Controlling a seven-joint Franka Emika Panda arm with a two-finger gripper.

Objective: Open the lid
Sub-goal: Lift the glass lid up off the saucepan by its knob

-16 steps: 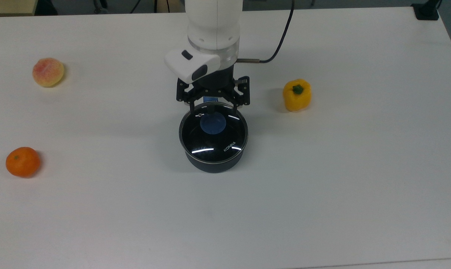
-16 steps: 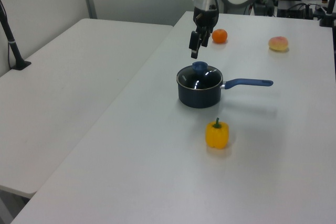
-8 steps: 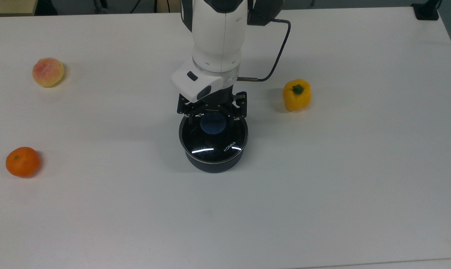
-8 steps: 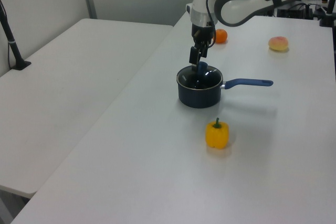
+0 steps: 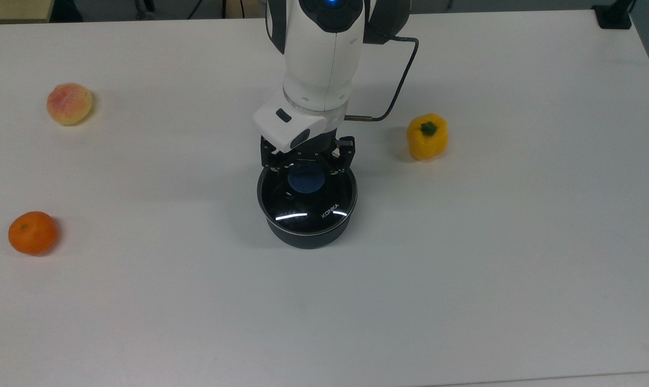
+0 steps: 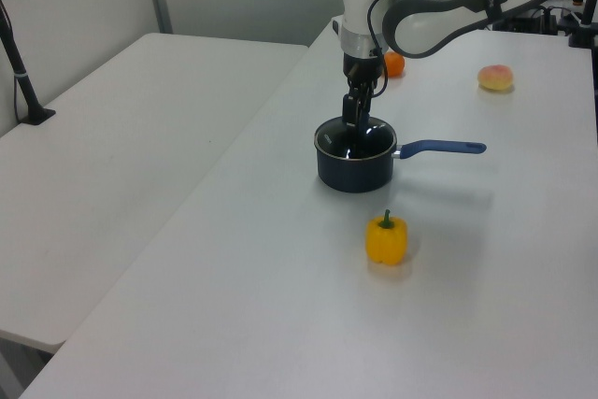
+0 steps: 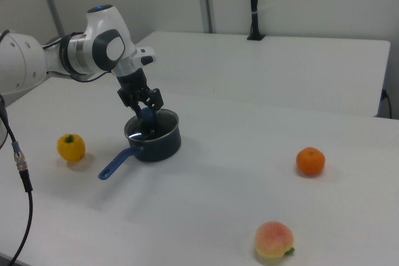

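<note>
Gripper: your gripper [image 5: 307, 167] is hanging straight down over the saucepan [image 5: 307, 232], its tips [image 6: 356, 120] sitting at the level of the lid's blue knob [image 5: 306, 180].
Fingers: they are standing apart, one on each side of the knob in the top view; you cannot tell from these pictures whether the pads are touching it, and they are not closed on it.
Lid: the lid [image 5: 308, 203] is lying flat on the saucepan, near the middle of the table [image 5: 464, 269]; in the right view it is showing as a dark disc [image 7: 153, 130] under the fingers.
Writing: white "KONKA" lettering [image 5: 330, 210] is reading along the lid's near right edge in the top view.
Saucepan handle: the long blue handle [image 6: 439, 148] is pointing to the left view's right, and toward the near left in the right view [image 7: 116, 164].
Yellow pepper: it [image 5: 427, 136] is standing upright well to the top view's right of the pan.
Peach: it [image 5: 69, 104] is lying at the top view's far left.
Orange: it [image 5: 33, 233] is sitting at the top view's near left, well apart from the pan.
Cable: a black cable [image 5: 399, 80] is looping off the wrist toward the top view's right.
</note>
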